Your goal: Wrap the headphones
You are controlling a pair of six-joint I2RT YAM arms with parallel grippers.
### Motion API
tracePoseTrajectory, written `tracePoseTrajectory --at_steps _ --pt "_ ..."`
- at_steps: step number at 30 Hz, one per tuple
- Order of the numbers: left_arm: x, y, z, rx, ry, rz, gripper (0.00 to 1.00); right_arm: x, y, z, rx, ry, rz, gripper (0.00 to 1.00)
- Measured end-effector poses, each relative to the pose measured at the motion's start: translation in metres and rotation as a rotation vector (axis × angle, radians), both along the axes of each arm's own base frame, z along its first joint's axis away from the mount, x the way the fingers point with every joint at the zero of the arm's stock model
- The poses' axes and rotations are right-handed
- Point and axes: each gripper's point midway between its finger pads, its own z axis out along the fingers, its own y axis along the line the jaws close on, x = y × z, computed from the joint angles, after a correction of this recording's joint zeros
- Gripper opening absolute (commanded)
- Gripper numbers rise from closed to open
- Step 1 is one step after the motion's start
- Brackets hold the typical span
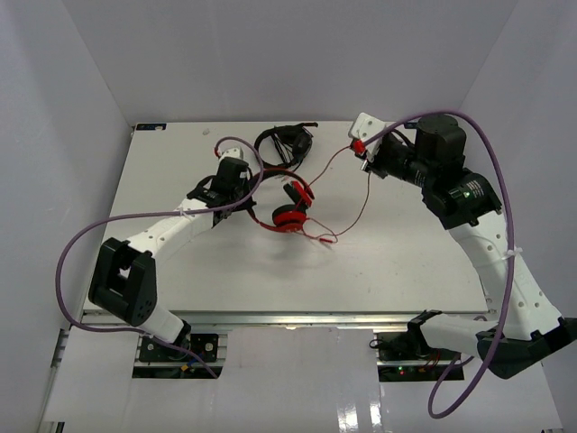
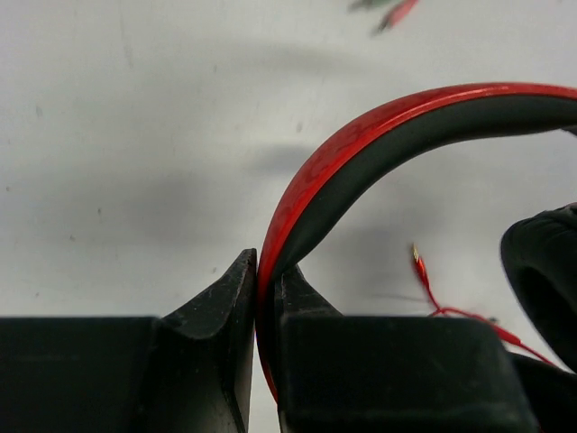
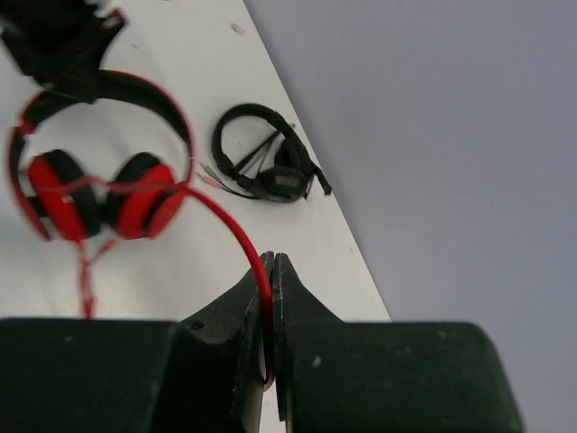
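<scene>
The red headphones [image 1: 290,215] are held up above mid-table, earcups together, also seen in the right wrist view [image 3: 90,189]. My left gripper [image 1: 243,194] is shut on the red-black headband [image 2: 379,135], which stands pinched between the jaws [image 2: 264,271]. My right gripper [image 1: 362,152], raised to the right of the headphones near the table's far edge, is shut on the thin red cable [image 3: 230,230] between its tips [image 3: 271,262]. The cable runs from the earcups up to it, then hangs down in a loop [image 1: 356,212] to the table. The plug end [image 2: 417,257] lies by the earcups.
Black headphones [image 1: 284,142] with a dark cable lie at the table's far edge, just behind the red ones, and also show in the right wrist view [image 3: 270,171]. White walls enclose the white table [image 1: 406,262] on three sides.
</scene>
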Motion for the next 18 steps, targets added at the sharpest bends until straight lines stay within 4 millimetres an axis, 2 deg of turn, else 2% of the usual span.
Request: tracePoseTrajectory --at_steps 2,4,11,18 --pt "-0.016 0.003 -0.020 0.033 0.042 -0.058 0.00 0.016 -0.013 -0.004 0.024 0.003 -0.075 0.08" --pt "-0.032 0.004 -0.032 0.050 0.064 -0.121 0.00 0.030 -0.026 -0.010 0.045 0.010 -0.141 0.08" --pt "-0.059 -0.010 -0.018 0.018 -0.012 -0.320 0.00 0.074 -0.061 -0.012 0.131 0.030 -0.303 0.08" --pt "-0.089 -0.020 -0.018 -0.014 -0.040 -0.476 0.00 0.125 -0.112 -0.026 0.206 0.100 -0.466 0.08"
